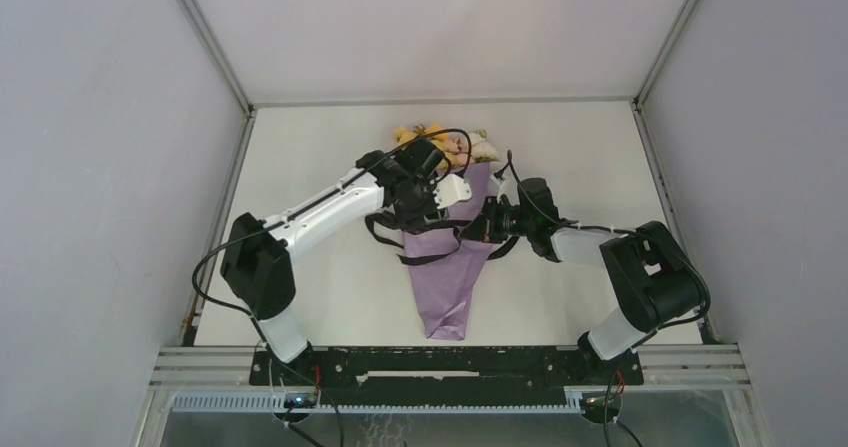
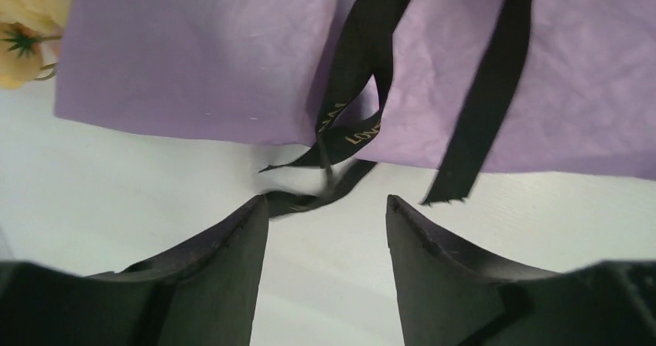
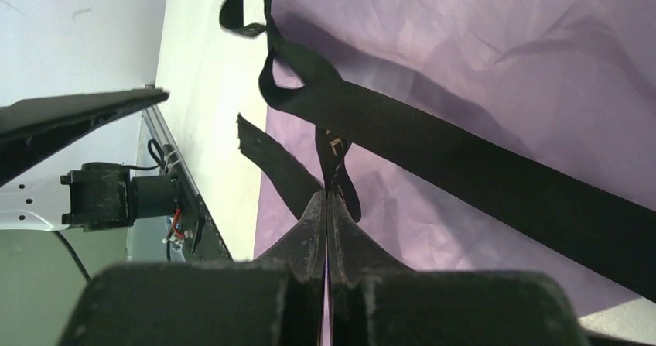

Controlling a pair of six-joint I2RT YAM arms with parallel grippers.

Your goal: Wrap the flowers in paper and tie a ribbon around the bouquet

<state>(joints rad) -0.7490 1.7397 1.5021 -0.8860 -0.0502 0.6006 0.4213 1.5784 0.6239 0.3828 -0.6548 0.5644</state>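
Left pincer [image 2: 325, 201] is standing open on nothing, ribbon [image 2: 483, 114] end lying loose by its tips | right pincer [image 3: 326, 196] is pinching a ribbon strand shut | bouquet [image 1: 447, 267] is lying midway across the table [image 1: 300, 157], blooms [image 1: 425, 135] toward its far edge | we are fearing the unheld end slipping and the ribbon slackening if right pulls alone

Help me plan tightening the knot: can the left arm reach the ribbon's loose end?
Probably yes: the left arm has its jaws open, and the ribbon end lies just ahead, nothing between.
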